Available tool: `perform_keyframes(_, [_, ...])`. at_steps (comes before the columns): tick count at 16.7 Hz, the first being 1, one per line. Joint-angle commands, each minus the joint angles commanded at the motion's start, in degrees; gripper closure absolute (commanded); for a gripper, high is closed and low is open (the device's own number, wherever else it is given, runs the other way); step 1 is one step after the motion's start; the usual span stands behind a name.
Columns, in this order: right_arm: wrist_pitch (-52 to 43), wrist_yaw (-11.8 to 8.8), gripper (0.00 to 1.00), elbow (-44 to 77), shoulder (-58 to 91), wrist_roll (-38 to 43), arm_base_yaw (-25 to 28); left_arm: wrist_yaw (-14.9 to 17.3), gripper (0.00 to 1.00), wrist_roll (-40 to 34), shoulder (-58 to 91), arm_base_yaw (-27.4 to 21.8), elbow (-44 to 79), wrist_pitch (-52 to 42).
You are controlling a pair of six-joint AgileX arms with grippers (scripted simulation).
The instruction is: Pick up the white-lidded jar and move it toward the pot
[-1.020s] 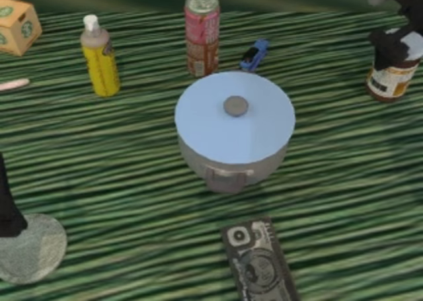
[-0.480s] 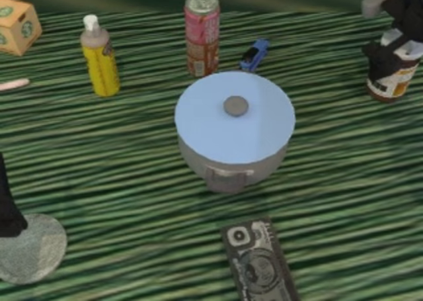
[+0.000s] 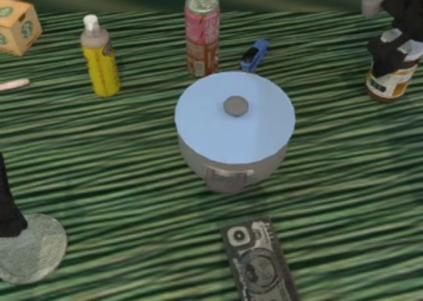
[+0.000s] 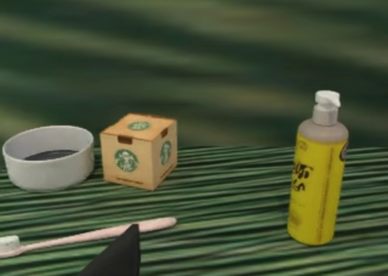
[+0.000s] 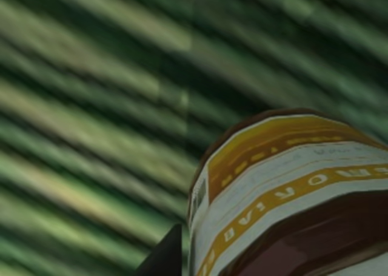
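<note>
The white-lidded jar (image 3: 388, 83) stands at the table's far right edge, with dark contents and a white-and-orange label (image 5: 285, 185). My right gripper (image 3: 395, 48) is down over its top, shut on it, and covers most of the lid. One dark fingertip (image 5: 167, 255) lies against the label. The pot (image 3: 234, 119), grey with a wide pale-blue lid and a small knob, sits mid-table, well left of the jar. My left arm (image 3: 8, 215) is parked at the left edge, gripper open, with one fingertip (image 4: 124, 252) showing.
Behind the pot stand a pink-and-brown can (image 3: 201, 33) and a blue toy car (image 3: 254, 54). A yellow bottle (image 3: 100, 59), a cardboard box (image 3: 16, 24) and a pink toothbrush (image 3: 13, 85) are at the back left. A dark phone (image 3: 259, 261) lies in front. A white bowl (image 4: 48, 156) sits beside the box.
My right gripper has come down over the jar's lid and closed on it. The jar is still in the same place. The left arm has not moved.
</note>
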Motion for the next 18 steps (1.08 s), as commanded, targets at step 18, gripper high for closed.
perform_keyframes(18, [0.55,-0.08,1.00,-6.53,-6.38,0.18,0.04,0.00,0.00,0.00,0.00,0.00,0.00,0.00])
